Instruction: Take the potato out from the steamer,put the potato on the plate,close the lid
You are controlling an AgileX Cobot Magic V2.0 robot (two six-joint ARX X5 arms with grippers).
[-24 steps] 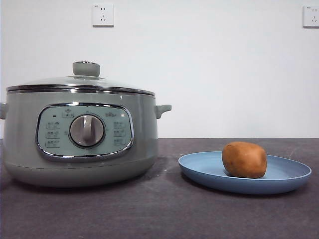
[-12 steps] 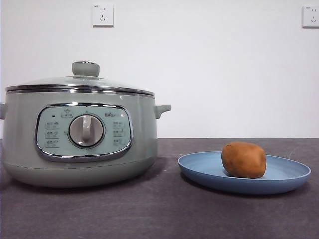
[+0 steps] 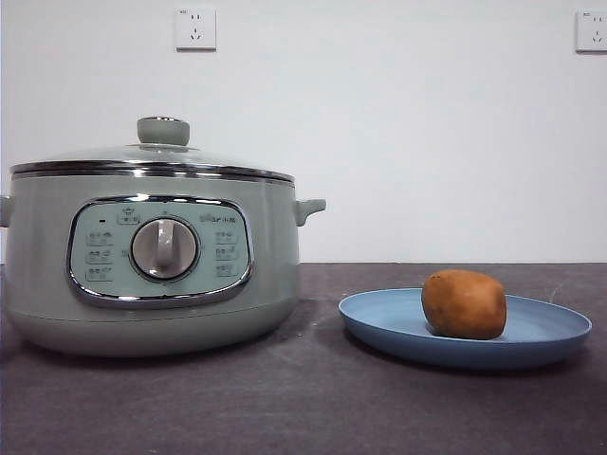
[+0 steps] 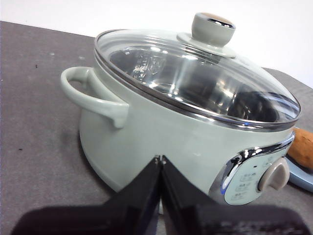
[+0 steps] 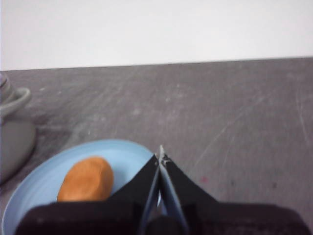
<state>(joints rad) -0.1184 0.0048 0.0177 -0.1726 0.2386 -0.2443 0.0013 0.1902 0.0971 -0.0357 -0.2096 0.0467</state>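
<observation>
The potato (image 3: 464,304) lies on the plate (image 3: 379,322) toward its middle, and the plate sits on the dark table (image 3: 303,408) just beside the steamer (image 3: 152,275), not touching it. The lid (image 3: 152,156) is seated flat on the steamer's chrome rim, knob upright (the pot's interior shows through the glass in the left wrist view). The left gripper (image 4: 160,159) hangs near the steamer's side with jaws pressed together and empty; the right gripper (image 5: 160,152) is off to the near side of the plate, jaws likewise closed on nothing.
</observation>
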